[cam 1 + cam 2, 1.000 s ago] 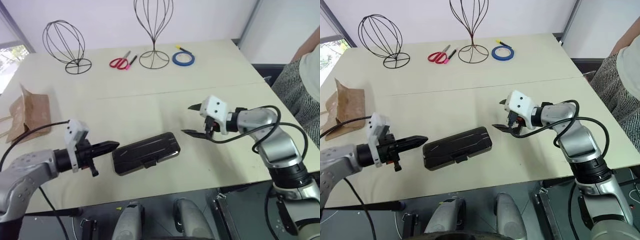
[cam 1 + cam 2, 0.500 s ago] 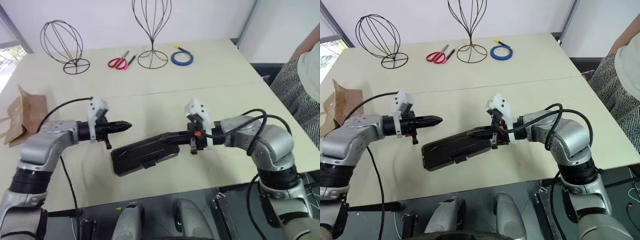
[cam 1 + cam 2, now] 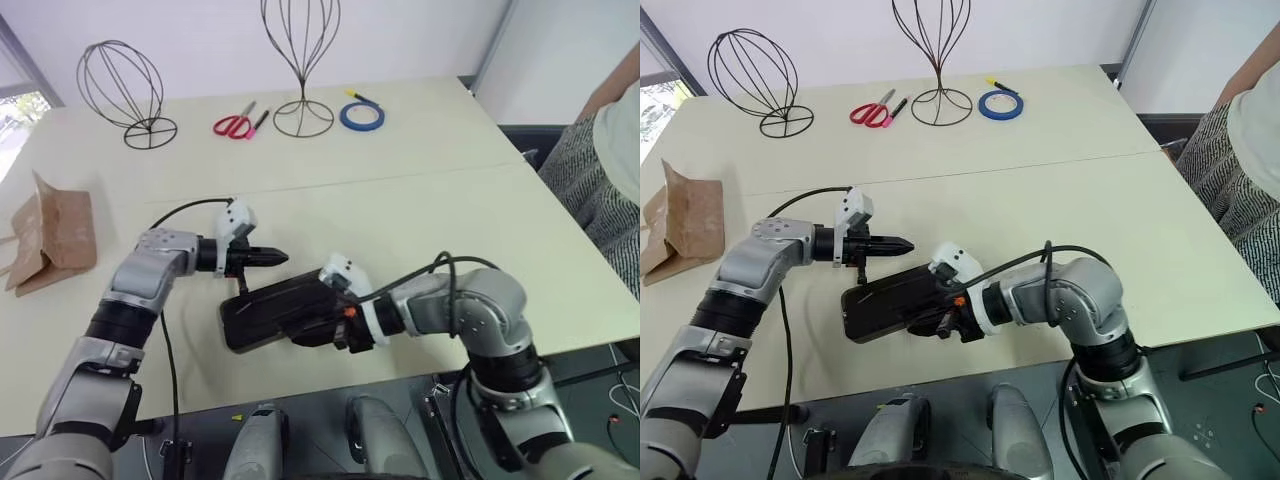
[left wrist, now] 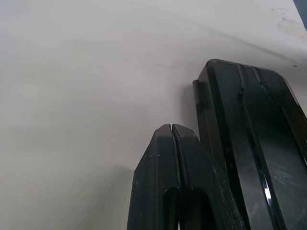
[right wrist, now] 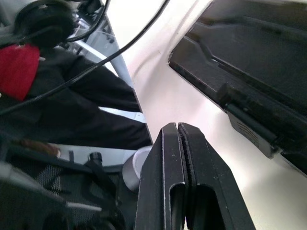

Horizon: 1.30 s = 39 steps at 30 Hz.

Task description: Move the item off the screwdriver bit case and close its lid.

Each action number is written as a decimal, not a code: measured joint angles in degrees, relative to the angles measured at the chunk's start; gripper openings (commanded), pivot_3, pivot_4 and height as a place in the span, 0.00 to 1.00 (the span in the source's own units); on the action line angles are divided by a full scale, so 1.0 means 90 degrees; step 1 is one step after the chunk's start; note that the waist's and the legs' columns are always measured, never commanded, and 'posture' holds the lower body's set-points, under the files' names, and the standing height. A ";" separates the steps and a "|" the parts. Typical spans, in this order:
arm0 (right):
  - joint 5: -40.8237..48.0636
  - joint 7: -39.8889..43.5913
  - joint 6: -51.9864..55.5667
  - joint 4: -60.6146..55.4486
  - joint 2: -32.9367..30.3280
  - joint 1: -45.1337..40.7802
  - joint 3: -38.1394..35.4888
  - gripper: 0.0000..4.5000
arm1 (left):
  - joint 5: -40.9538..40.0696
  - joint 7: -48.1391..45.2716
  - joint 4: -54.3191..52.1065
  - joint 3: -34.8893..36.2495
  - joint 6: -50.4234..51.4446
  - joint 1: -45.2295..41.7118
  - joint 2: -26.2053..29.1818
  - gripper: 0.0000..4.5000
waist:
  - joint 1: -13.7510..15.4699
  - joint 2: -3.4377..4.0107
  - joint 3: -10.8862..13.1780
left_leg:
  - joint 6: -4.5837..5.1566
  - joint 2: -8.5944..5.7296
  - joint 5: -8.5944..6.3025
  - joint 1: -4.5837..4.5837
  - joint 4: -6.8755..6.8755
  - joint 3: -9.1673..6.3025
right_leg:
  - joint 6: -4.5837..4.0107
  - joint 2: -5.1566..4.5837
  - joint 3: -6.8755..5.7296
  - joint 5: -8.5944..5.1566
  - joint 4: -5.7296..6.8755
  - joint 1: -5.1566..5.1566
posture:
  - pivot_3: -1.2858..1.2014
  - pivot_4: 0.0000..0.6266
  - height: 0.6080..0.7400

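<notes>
Now the case (image 3: pixel 285 310) lies near the table's (image 3: pixel 450 150) front edge with its lid (image 3: pixel 895 295) down, and the bag (image 3: pixel 55 230) sits well apart at the table's left side. Both grippers hold nothing, fingers pressed together. The left gripper (image 3: pixel 278 258) points right, its tip just beside the case's far edge. The right gripper (image 5: pixel 178 132) is at the case's near edge, close to the latch tab (image 5: pixel 249 129); whether it touches cannot be told.
</notes>
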 measured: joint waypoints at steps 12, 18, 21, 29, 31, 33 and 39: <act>0.0104 -0.1790 0.0086 0.0308 0.0565 0.0704 -0.0280 0.01 | 0.0446 -0.0270 0.0186 -0.0098 -0.0255 -0.0193 -0.0252 0.00 | -0.0003 0.0000 -0.0002 | 0.0000 0.0000 0.0000 -0.0002 0.0000 -0.0003 | 0.0001 0.0000 0.0000 0.0001 0.0002 -0.0003 | 0.52 0.24 1.00; 0.0382 -0.2366 0.0087 0.0207 0.0758 0.0880 -0.0477 0.01 | 0.0516 -0.0303 0.0184 -0.0101 -0.0303 -0.0183 -0.0309 0.00 | -0.0010 -0.0001 -0.0003 | 0.0000 0.0000 0.0000 -0.0001 0.0000 -0.0004 | 0.0001 0.0001 0.0000 0.0000 0.0003 -0.0003 | 0.52 0.24 1.00; 0.0498 -0.2580 0.0087 0.0203 0.0805 0.0903 -0.0530 0.01 | 0.0676 -0.0393 0.0143 -0.0179 -0.0518 -0.0038 -0.0277 0.00 | -0.0012 0.0001 -0.0003 | 0.0000 0.0001 0.0000 -0.0001 -0.0001 -0.0003 | 0.0001 0.0001 0.0000 0.0000 0.0003 -0.0003 | 0.52 0.24 1.00; 0.0763 -0.2987 0.0090 0.0175 0.0888 0.0922 -0.0536 0.01 | 0.1132 -0.0410 0.0134 -0.0337 -0.1036 0.0094 -0.0257 0.00 | -0.0014 0.0000 -0.0004 | 0.0000 0.0001 0.0000 -0.0001 -0.0002 -0.0004 | 0.0001 0.0001 0.0000 0.0000 0.0003 -0.0002 | 0.52 0.24 1.00; 0.0832 -0.3077 0.0091 0.0157 0.0897 0.0929 -0.0534 0.01 | 0.1200 -0.0409 0.0134 -0.0344 -0.1079 0.0102 -0.0297 0.00 | -0.0014 0.0000 -0.0004 | 0.0001 0.0001 0.0000 -0.0001 -0.0002 -0.0004 | 0.0001 0.0001 0.0000 0.0000 0.0003 -0.0002 | 0.52 0.24 1.00; 0.0838 -0.3130 0.0091 0.0139 0.0907 0.0938 -0.0530 0.01 | 0.1227 -0.0409 0.0136 -0.0342 -0.1093 0.0115 -0.0318 0.00 | -0.0014 0.0000 -0.0004 | 0.0001 0.0001 0.0000 -0.0001 -0.0001 -0.0004 | 0.0001 0.0001 0.0000 0.0000 0.0003 -0.0002 | 0.52 0.24 1.00; 0.0651 -0.3301 0.0081 0.0082 0.1125 0.0943 -0.0468 0.01 | 0.1310 -0.0406 0.0130 -0.0322 -0.1101 0.0152 -0.0373 0.00 | -0.0018 0.0002 -0.0006 | 0.0001 0.0002 0.0000 0.0000 -0.0002 -0.0005 | 0.0001 0.0003 0.0000 0.0000 0.0004 -0.0003 | 0.52 0.24 1.00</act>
